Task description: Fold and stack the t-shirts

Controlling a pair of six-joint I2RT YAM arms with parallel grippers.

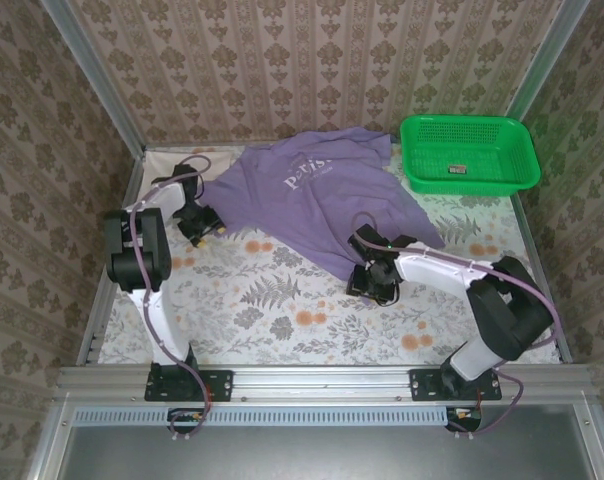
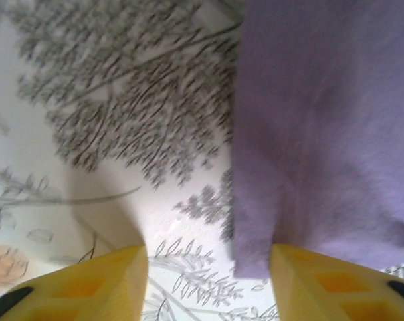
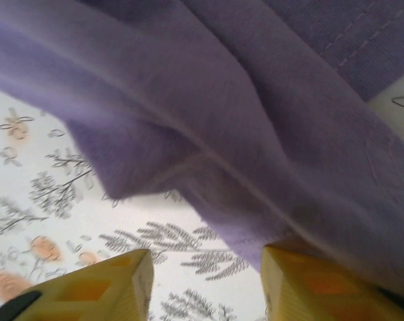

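So from the top camera, the purple t-shirt [image 1: 327, 200] is spread out loose in the upper middle of the frame, not folded at all. It's lying at an angle on the flowery table [image 1: 282, 320], and the white lettering [image 1: 310, 175] faces up. Its lower hem hangs down toward the centre of the frame, with a sleeve poking out to the left. The green basket [image 1: 469, 152] sits in the upper right, just beside the shirt's right side, and there's some small dark thing [image 1: 457, 170] inside it that I can't make out.

The left gripper [image 1: 204, 228] is down at the left edge of the shirt, by that sleeve. In the left wrist view its yellow fingers [image 2: 102, 287] are spread apart at the bottom of the frame. A corner of purple cloth hangs into the gap, right up against the right-hand finger. Bare tablecloth shows across the rest of the gap, so it's not pinching anything.

The right gripper [image 1: 367, 283] is at the shirt's lower hem, a bit right of centre. The right wrist view shows much the same: yellow fingers [image 3: 88, 291] apart, with a wrinkled purple fold draped over the right-hand one. Table print shows between them, so no pinch there either.
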